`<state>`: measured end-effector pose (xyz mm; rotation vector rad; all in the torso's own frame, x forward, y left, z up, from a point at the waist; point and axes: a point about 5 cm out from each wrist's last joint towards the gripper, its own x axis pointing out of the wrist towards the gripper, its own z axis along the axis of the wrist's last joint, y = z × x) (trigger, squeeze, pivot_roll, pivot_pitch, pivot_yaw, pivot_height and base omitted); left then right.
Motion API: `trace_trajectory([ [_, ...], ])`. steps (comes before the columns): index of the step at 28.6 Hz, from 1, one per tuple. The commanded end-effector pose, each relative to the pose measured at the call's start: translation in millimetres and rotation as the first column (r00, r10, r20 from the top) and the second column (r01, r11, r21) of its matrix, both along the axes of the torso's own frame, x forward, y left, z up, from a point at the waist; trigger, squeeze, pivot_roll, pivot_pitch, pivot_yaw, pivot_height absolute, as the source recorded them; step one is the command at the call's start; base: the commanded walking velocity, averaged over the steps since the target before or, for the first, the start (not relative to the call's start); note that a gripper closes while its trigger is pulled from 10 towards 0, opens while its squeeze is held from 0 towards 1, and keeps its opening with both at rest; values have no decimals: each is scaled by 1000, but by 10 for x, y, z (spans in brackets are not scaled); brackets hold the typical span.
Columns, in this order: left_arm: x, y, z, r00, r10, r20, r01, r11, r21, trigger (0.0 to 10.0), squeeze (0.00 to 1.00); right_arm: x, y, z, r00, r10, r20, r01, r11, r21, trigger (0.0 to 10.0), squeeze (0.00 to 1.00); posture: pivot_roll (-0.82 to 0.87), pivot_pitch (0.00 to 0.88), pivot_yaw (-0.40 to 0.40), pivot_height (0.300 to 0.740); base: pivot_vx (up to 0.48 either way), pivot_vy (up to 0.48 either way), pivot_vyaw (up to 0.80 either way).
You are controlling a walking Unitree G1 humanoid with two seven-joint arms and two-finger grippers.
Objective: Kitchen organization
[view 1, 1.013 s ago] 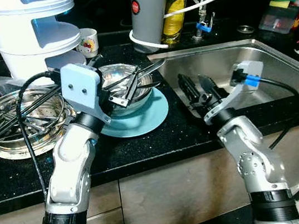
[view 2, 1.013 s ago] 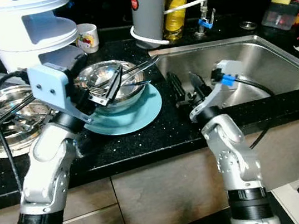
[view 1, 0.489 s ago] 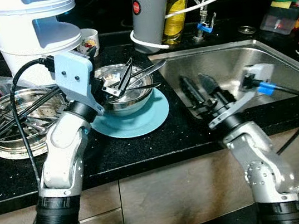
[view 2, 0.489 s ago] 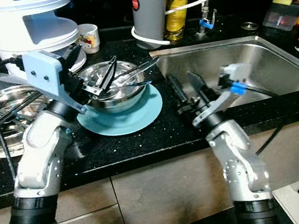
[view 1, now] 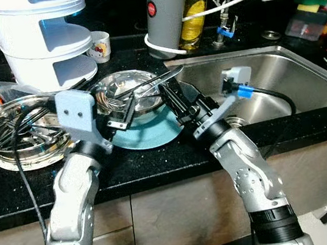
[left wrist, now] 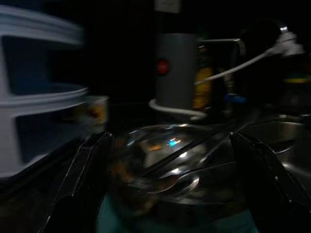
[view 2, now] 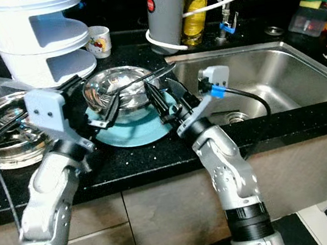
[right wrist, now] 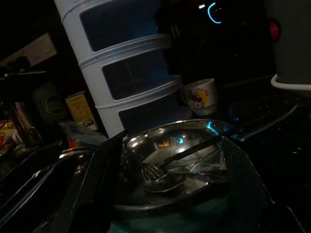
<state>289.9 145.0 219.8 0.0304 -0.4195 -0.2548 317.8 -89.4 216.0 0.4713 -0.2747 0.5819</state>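
— Steel bowl (view 1: 127, 91)?
— Sitting on the blue plate (view 1: 153, 133), on the black counter (view 1: 157, 160) just beside the sink (view 1: 304, 77). Holding cutlery (right wrist: 182, 165): a fork and long handles sticking out over the rim toward the sink.
— Left gripper (view 1: 121, 107)?
— At the bowl's left rim, fingers (left wrist: 85, 174) spread apart, straddling the bowl in the wrist view.
— Right gripper (view 1: 179, 98)?
— At the plate's sink-side edge, close to the bowl, fingers (right wrist: 104, 165) parted, clamped on nothing.
— Around them?
— White tiered container (view 1: 41, 42) behind, small mug (view 1: 100, 45) beside it, grey canister (view 1: 166, 11), oil bottle (view 1: 192, 7), cutlery-filled steel dish (view 1: 20, 128) to the left.
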Motion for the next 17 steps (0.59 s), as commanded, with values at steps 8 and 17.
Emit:
trace_trajectory([
  [8, -127, -96, -54, 1000, 10, -20, -10, 1000, 7, 10000, 0, 170, -4, -68, 995, -91, -46, 90, 996, -21, 10000, 0, 157, 0, -146, 740, 0, 0, 0],
  [17, -123, -127, -38, 1000, 2, -20, -2, 1000, 11, 10000, 0, 237, -123, -100, 981, -179, -72, 177, 984, -26, 10000, 0, 150, 0, -144, 740, 0, 0, 0],
])
